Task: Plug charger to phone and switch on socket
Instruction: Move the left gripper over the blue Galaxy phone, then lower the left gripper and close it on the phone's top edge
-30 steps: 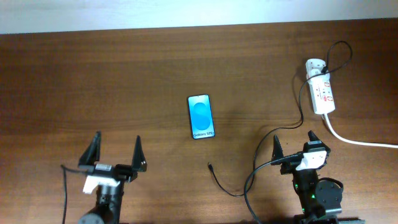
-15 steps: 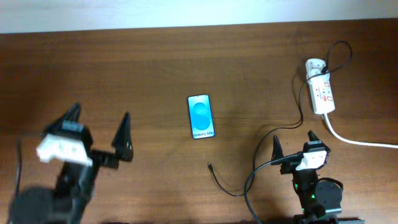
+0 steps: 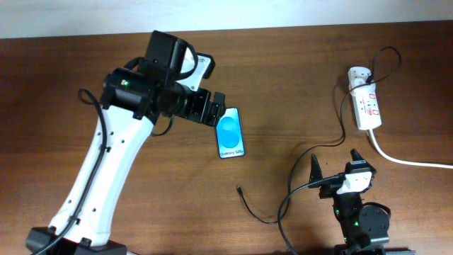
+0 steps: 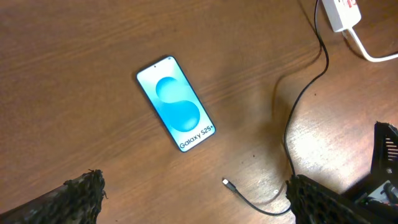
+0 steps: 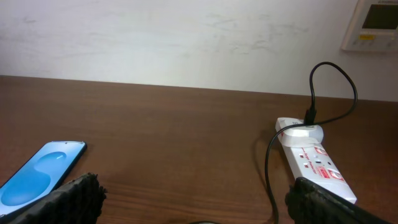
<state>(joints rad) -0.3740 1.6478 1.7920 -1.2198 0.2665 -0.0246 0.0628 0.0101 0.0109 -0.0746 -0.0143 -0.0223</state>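
Note:
The phone [image 3: 230, 133] lies flat mid-table, its blue screen up; it also shows in the left wrist view [image 4: 176, 102] and the right wrist view [image 5: 40, 171]. The charger's thin black cable [image 3: 283, 205] runs from the white adapter [image 3: 359, 73] in the socket [image 3: 368, 108] to a loose plug tip [image 3: 240, 188] on the table in front of the phone. The tip shows in the left wrist view [image 4: 227, 183]. My left gripper [image 3: 216, 110] is open and empty, held above the phone's far left corner. My right gripper [image 3: 334, 163] is open and empty, at rest at the front right.
The socket's thick white cord [image 3: 410, 161] runs off the right edge. The socket [image 5: 311, 155] and adapter [image 5: 303, 129] stand at the back right near the wall. The cable [image 4: 298, 99] loops across the table between the phone and my right arm.
My left arm has swung up from the front left and reached out over the table to the phone's far left corner. My right arm, the phone and the cable have not moved.

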